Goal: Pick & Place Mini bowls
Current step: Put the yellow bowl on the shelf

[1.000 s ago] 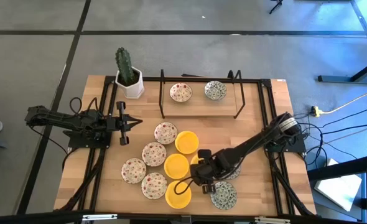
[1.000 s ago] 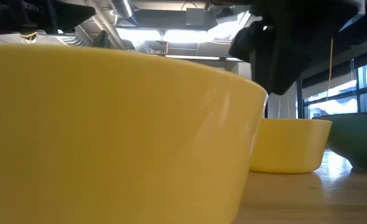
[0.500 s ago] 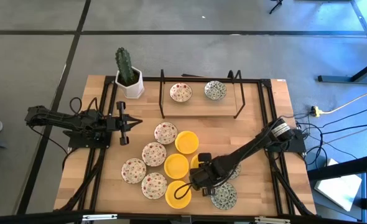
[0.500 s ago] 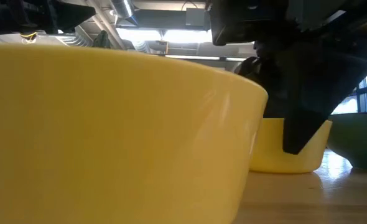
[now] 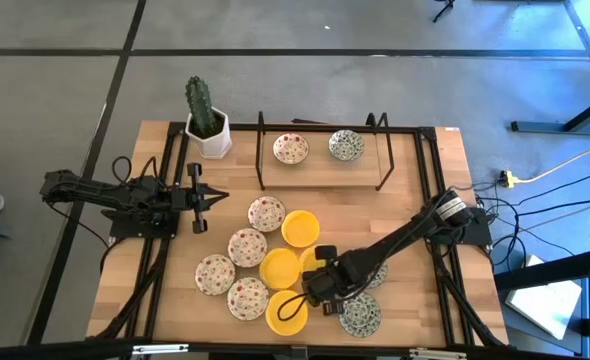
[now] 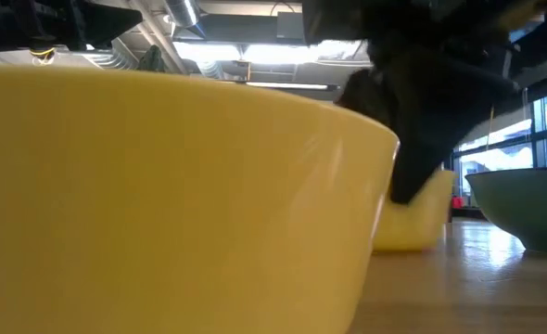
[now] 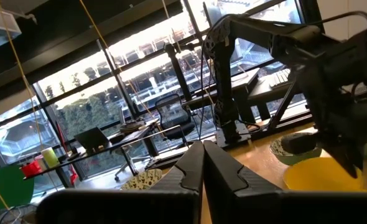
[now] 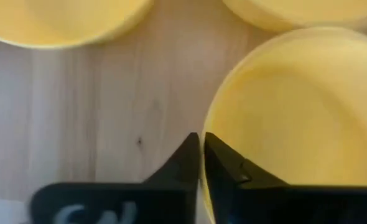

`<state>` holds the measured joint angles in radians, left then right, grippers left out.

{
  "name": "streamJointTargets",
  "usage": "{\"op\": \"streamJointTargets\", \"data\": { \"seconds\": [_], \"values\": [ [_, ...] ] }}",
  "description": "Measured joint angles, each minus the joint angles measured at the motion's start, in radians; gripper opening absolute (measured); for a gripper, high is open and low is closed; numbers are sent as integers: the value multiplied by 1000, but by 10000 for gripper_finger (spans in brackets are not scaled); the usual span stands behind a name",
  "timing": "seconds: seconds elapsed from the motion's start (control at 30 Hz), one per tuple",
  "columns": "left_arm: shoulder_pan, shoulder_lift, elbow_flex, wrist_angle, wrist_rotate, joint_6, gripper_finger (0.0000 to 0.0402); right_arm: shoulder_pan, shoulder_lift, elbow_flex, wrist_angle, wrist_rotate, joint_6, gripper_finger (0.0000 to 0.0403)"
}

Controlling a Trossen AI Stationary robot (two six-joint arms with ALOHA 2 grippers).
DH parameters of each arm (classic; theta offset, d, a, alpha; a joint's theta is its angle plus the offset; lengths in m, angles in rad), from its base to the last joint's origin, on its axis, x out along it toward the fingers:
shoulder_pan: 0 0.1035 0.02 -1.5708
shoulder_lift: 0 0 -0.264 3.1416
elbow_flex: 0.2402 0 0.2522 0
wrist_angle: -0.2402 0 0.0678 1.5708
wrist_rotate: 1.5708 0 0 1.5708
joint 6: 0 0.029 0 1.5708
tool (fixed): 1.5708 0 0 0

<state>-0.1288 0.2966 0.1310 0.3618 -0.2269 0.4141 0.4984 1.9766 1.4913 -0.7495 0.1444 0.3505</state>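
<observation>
Several mini bowls lie on the wooden table (image 5: 415, 200): yellow ones (image 5: 300, 228) (image 5: 282, 267) (image 5: 287, 312), cream red-speckled ones (image 5: 247, 247) and grey-green ones (image 5: 360, 313). My right gripper (image 5: 315, 272) is low over the near middle, shut on a further yellow bowl (image 8: 295, 124) that its arm mostly hides from above. In the low view that bowl (image 6: 426, 218) sits tilted behind a big near yellow bowl (image 6: 162, 204). My left gripper (image 5: 197, 198) waits shut and holding nothing at the table's left. My right gripper pinches the yellow bowl's rim (image 8: 206, 127) between its two fingers, one finger outside the wall and one (image 8: 224, 165) inside. The fingers come from above, pointing down. The bowl is tilted in the hold; whether its base is off the table I cannot tell.
A black wire rack (image 5: 320, 160) at the far edge holds a speckled bowl (image 5: 291, 149) and a grey-green bowl (image 5: 346, 145). A white square pot with a cactus (image 5: 207, 125) stands at the far left. Other bowls crowd close around the held one.
My right gripper has come down and a little toward the table's left onto the yellow bowl and has taken hold of its rim. That bowl, level half a second ago, now stands tilted and shifted in the low view.
</observation>
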Motion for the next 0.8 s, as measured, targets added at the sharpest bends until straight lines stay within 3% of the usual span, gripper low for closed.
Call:
{"op": "streamJointTargets", "data": {
  "seconds": [0.33, 0.63, 0.8],
  "values": [
    [0, 0, 0, 0, 0, 0, 2, 0, 0, 241, -259, 2, 7, 7],
    [0, 0, 0, 0, 0, 0, 7, 0, 0, 549, -628, 218, 43, 5],
    [0, 0, 0, 0, 0, 0, 3, -5, 0, 705, -748, 293, 38, 4]
  ]
}}
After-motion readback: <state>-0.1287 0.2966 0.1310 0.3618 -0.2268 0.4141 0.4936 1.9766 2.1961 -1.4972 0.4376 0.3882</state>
